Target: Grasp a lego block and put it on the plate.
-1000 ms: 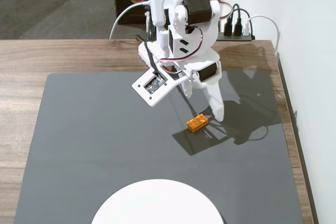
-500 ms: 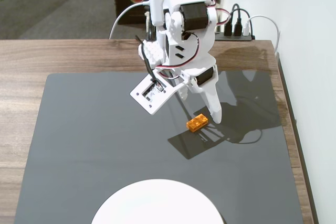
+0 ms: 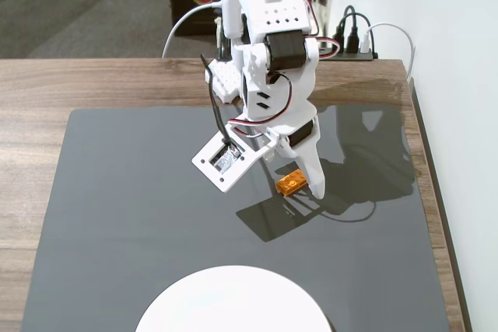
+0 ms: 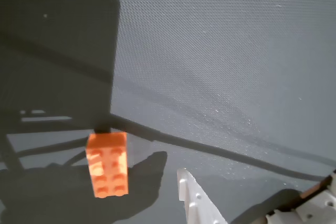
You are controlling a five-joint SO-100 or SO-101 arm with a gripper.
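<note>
In the fixed view the arm has leaned nearer and lower, bringing the gripper [image 3: 299,184] down around the lego block [image 3: 291,183]. Its right finger now partly covers the block, which has stayed in place. The arm's shadow has slid nearer too.

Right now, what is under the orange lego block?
The lego block lies flat on the dark grey mat, partly in the arm's shadow. Whether anything lies beneath it cannot be seen, since the brick covers that spot.
</note>
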